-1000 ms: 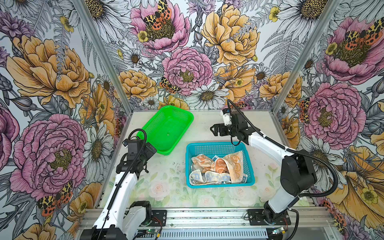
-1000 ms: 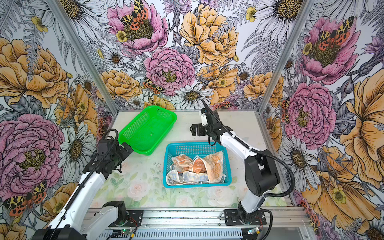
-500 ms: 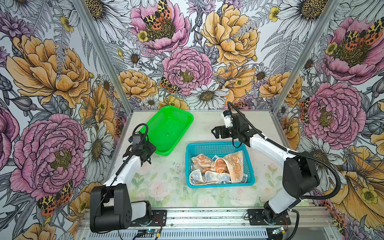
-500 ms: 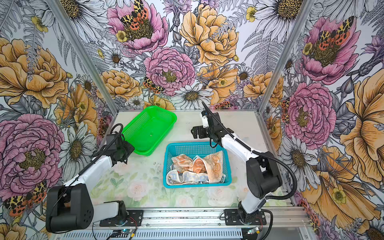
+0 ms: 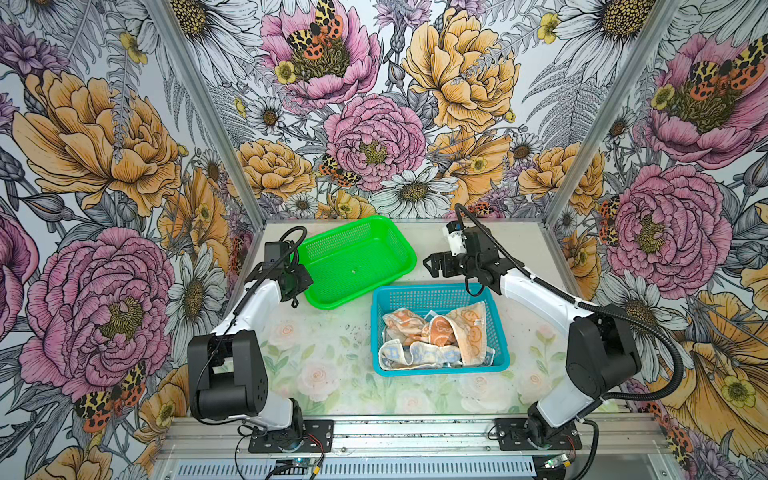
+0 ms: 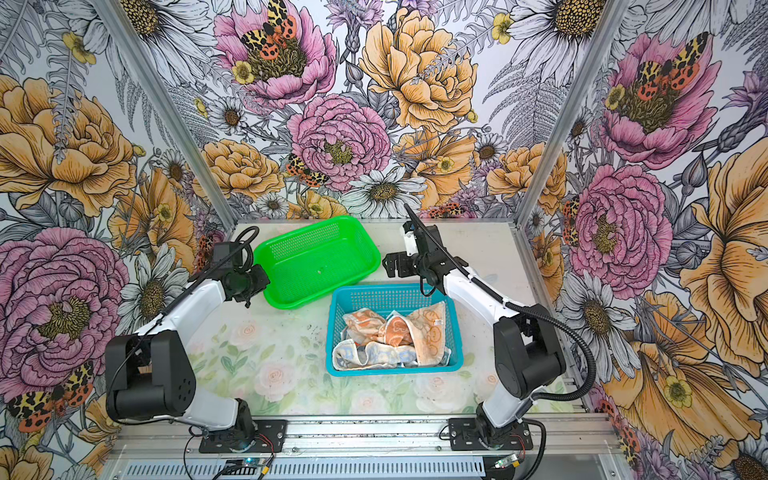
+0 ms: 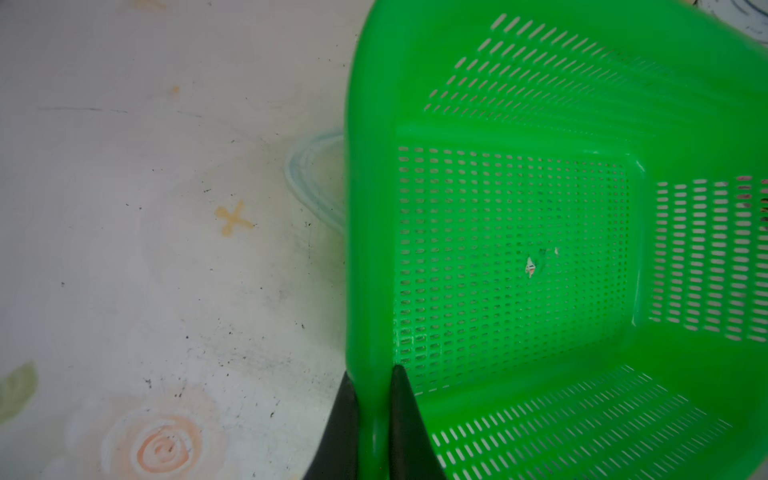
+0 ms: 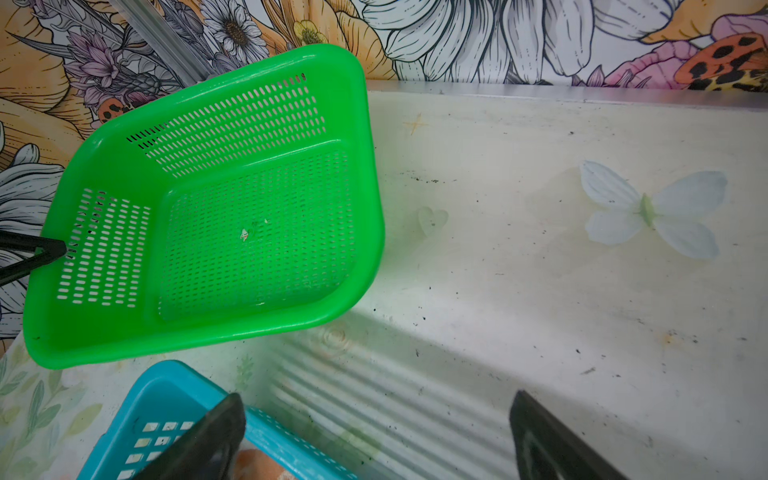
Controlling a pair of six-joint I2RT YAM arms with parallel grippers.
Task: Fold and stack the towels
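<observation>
We see the left gripper, open a second ago, now clamped on the thin, glossy rim of the perforated green basket behind the blue basket (we guess to clear folding room). The right gripper hovers just beyond the blue basket's far rim with its fingers wide apart. The crumpled terry towels lie inside it, unfolded.

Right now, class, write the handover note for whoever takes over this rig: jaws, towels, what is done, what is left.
Left gripper: jaws shut on the rim of the green basket.
Right gripper: jaws open, empty, by the far wall of the blue basket.
Towels: crumpled together in the blue basket.
Done: nothing folded or stacked.
Left: take out, fold and stack every towel.
</observation>
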